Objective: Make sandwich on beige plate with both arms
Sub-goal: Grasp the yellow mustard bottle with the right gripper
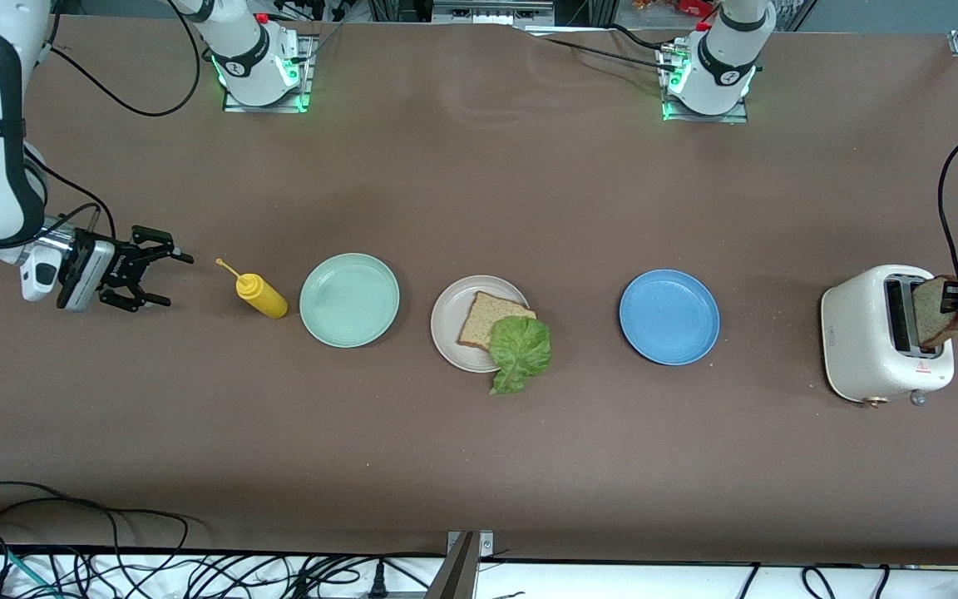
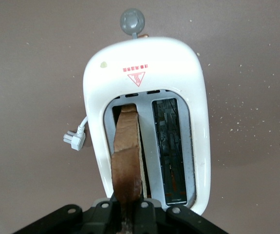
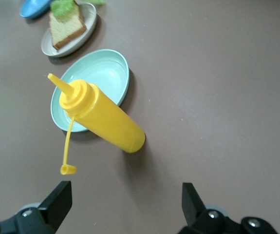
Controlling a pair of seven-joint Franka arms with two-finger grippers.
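The left gripper [image 1: 957, 298] is clamped on a bread slice [image 1: 933, 310] standing in a slot of the cream toaster [image 1: 861, 333], near the worktop [image 1: 479, 466] edge at the left arm's end. A red warning triangle [image 2: 137, 78] marks the toaster; its lettering is unreadable. Mid-worktop, the beige plate [image 1: 448, 333] holds another slice [image 1: 491, 316] with lettuce [image 1: 520, 349] overhanging the rim. The right gripper [image 1: 155, 279] moves, spread wide and empty, toward the yellow bottle [image 1: 259, 295].

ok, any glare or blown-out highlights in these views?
Left wrist view: the glossy cream toaster is overexposed along its top, while its red label stays readable. Front view: even light, green LED glow at both arm bases. Right wrist view: soft sheen on the yellow plastic squeeze bottle only.
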